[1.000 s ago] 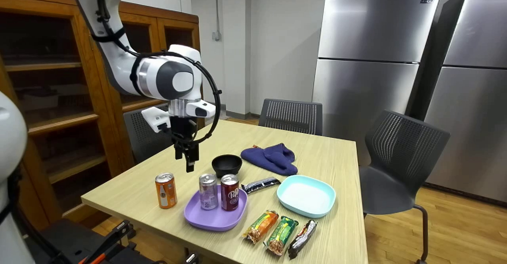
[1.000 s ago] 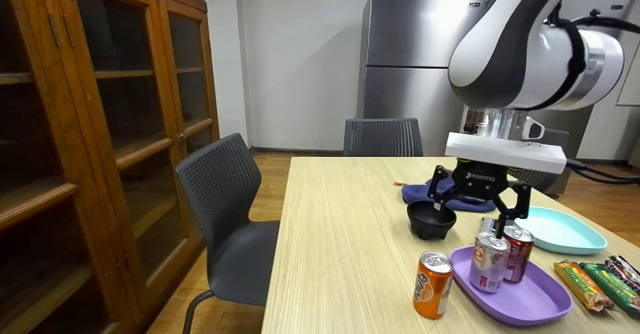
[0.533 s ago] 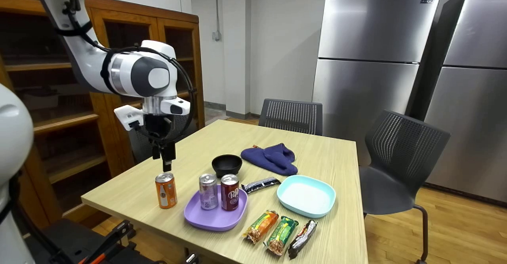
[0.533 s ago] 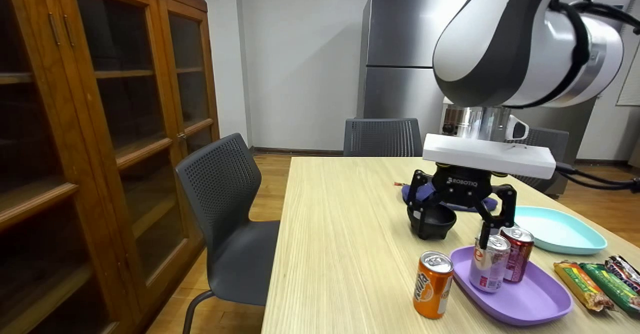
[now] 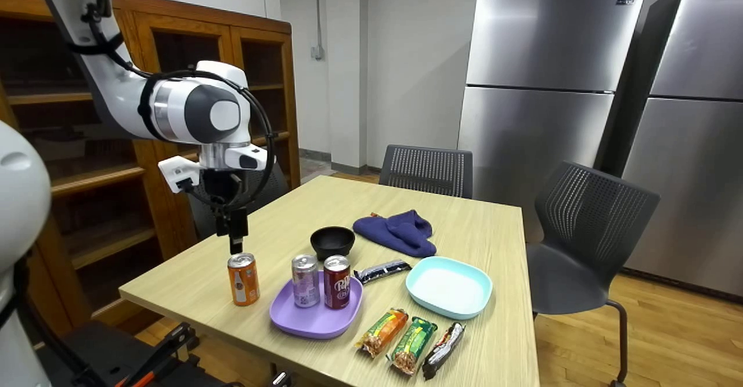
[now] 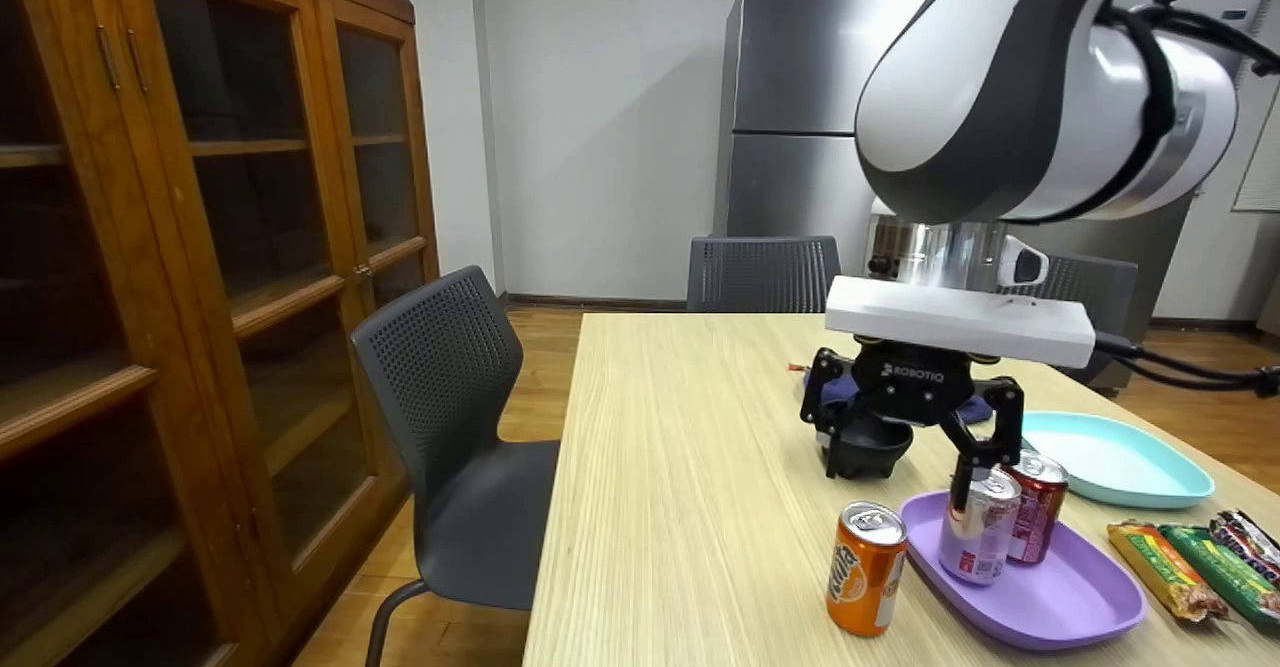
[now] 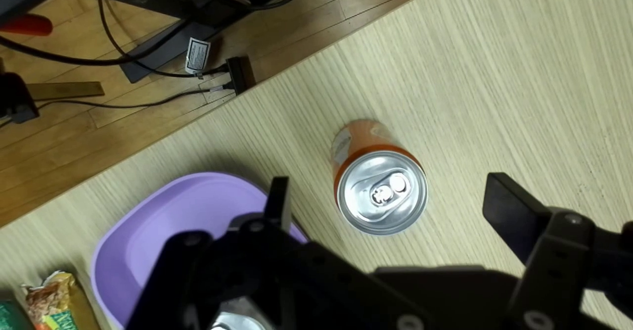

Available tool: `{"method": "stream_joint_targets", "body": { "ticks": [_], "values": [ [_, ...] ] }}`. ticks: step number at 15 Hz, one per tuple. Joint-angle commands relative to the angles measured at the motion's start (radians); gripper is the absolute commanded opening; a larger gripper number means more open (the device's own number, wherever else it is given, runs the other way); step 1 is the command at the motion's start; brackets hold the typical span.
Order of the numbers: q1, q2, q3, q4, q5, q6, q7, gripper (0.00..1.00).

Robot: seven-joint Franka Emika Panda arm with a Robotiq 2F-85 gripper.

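The orange cylindrical metal soda can (image 7: 381, 191) stands upright on the pale wood-grain table (image 7: 494, 97), and the wrist view looks down on its silver lid. There the black two-fingered Robotiq gripper (image 7: 389, 204) has its fingers spread wide, holding nothing, with the can appearing between them and slightly closer to the finger beside the shallow purple oblong tray (image 7: 168, 221). Lining up over the can seems to be the step in hand; doing it well would call for a small centring shift, a straight vertical approach, and enough depth for both pads to meet the painted wall below the lid. That finger overlaps the tray's rim in this view, so clearance there deserves care, and thin metal would probably want a gentle squeeze. In an exterior view, the fingers overlap each other above the can, hiding their gap, but the gripper is plainly apart from the silver-and-pink can (image 5: 305, 285) and the dark red Dr Pepper can (image 5: 336, 285), both standing in the tray. In an exterior view, the round black bowl (image 6: 870, 449) sits partly behind the gripper, and the finger gap shows clearly, as does the orange can's Fanta lettering; here a fingertip crosses in front of the silver-and-pink can, giving a false look of contact.
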Motion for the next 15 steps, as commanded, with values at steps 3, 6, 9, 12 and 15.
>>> {"method": "stream_joint_targets", "body": {
  "ticks": [3, 6, 9, 12, 15],
  "values": [
    [-0.013, 0.013, 0.011, 0.006, -0.01, -0.001, 0.005, 1.0],
    [-0.005, 0.043, -0.001, 0.018, -0.057, 0.018, 0.032, 1.0],
    [0.005, 0.089, -0.016, 0.043, -0.107, 0.03, 0.053, 1.0],
    [0.012, 0.141, -0.028, 0.076, -0.122, 0.049, 0.063, 1.0],
    [0.022, 0.191, -0.038, 0.114, -0.112, 0.068, 0.058, 1.0]
  ]
}}
